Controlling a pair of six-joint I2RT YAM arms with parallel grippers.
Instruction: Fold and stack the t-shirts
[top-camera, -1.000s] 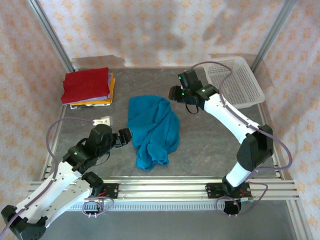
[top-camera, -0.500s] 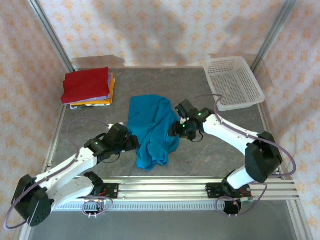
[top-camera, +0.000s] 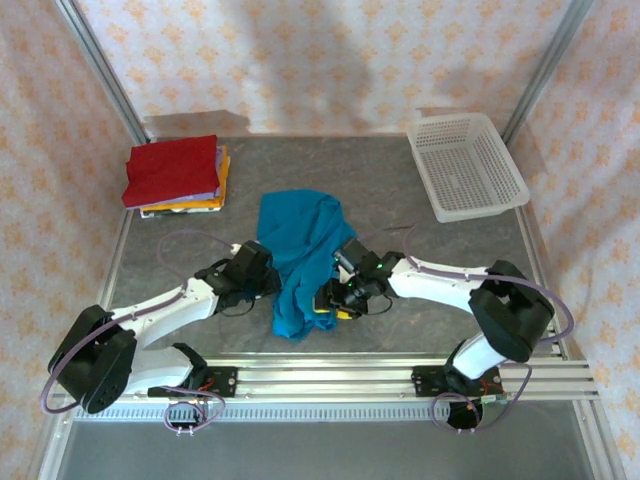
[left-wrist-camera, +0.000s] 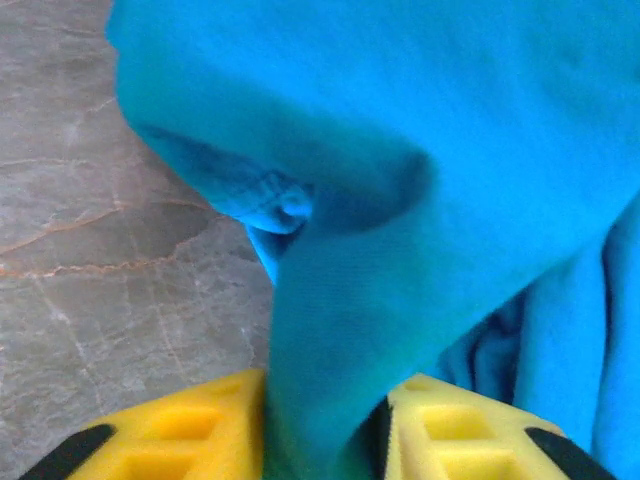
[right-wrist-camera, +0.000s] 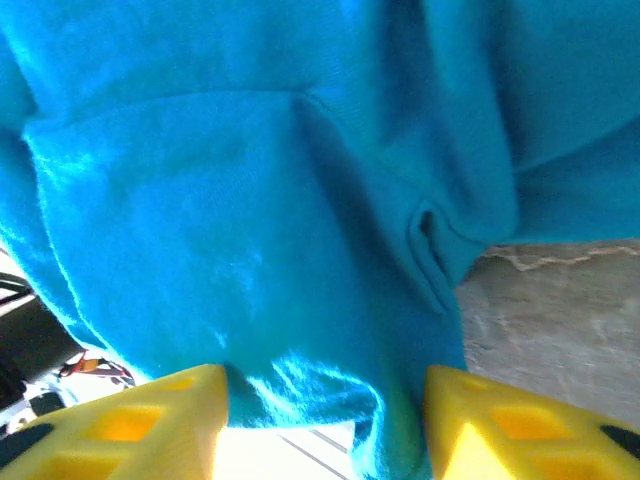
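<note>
**Blue shirt (top-camera: 300, 235) is being pinched on the counter (top-camera: 400, 200)**

The left end effector (left-wrist-camera: 325, 440) is closing its partly open fingers around a fold of the shirt. The right end effector (right-wrist-camera: 325, 420) is about half open, with cloth lying between its fingers. Beyond both, the shirt is sprawling crumpled.

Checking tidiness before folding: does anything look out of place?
Only the teal shirt: it lies crumpled and unfolded in the middle of the table, while the folded stack sits neat at the far left corner.
</note>
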